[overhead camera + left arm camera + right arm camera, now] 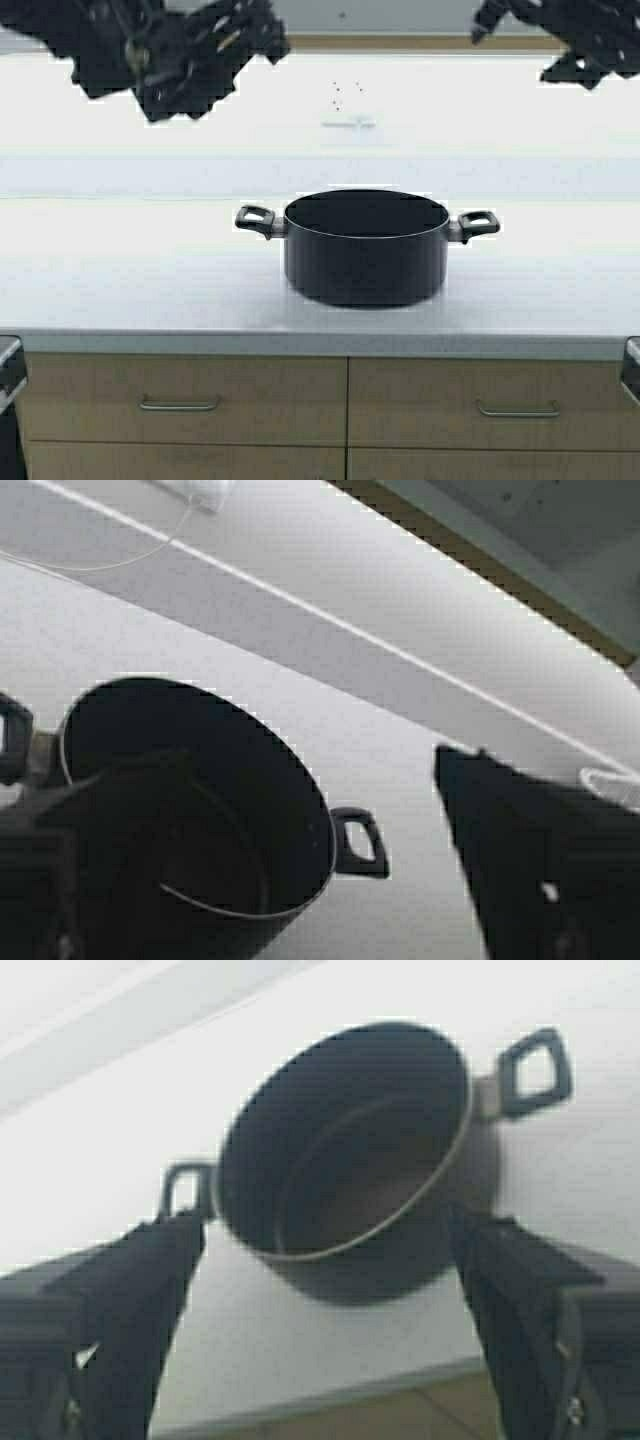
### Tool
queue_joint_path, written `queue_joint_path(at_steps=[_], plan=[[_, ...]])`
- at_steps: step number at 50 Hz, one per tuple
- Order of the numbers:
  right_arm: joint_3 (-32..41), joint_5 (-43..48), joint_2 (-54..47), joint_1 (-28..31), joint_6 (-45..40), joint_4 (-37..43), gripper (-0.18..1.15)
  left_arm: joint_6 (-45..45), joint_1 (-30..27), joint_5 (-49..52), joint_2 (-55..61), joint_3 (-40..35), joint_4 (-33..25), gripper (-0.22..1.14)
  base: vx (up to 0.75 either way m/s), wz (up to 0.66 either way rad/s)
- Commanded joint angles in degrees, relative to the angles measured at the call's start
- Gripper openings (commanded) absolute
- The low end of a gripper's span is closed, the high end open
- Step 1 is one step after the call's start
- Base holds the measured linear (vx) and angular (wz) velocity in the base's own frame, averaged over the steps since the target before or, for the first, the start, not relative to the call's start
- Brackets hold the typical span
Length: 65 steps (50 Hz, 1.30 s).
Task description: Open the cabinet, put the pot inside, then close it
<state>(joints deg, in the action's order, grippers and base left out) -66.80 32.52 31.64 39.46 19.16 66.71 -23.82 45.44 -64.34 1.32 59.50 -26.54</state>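
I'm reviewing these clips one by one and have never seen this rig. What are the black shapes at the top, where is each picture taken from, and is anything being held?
The black shapes are a wheeled robot's two arms. In the high view, taken from its frame, the left gripper and right gripper hang raised above a white counter. On it stands a dark pot with two loop handles, empty inside. Below are beige drawers. The other two pictures come from cameras on each wrist, looking down past the black fingers at the same pot. The right gripper is open. Nothing is held; the pot is untouched.

Navy-black pot point(365, 262), pale rim; white counter point(120, 270); beige wood-grain drawers point(180, 400).
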Motion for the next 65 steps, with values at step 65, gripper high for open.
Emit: queue_joint_path(at_steps=[65], plan=[[4.31, 64.34, -74.0, -8.26, -88.51, -48.96, 1.02, -45.44, -6.42, -35.86, 46.85, -9.84, -0.18, 1.02, 0.04, -0.01]])
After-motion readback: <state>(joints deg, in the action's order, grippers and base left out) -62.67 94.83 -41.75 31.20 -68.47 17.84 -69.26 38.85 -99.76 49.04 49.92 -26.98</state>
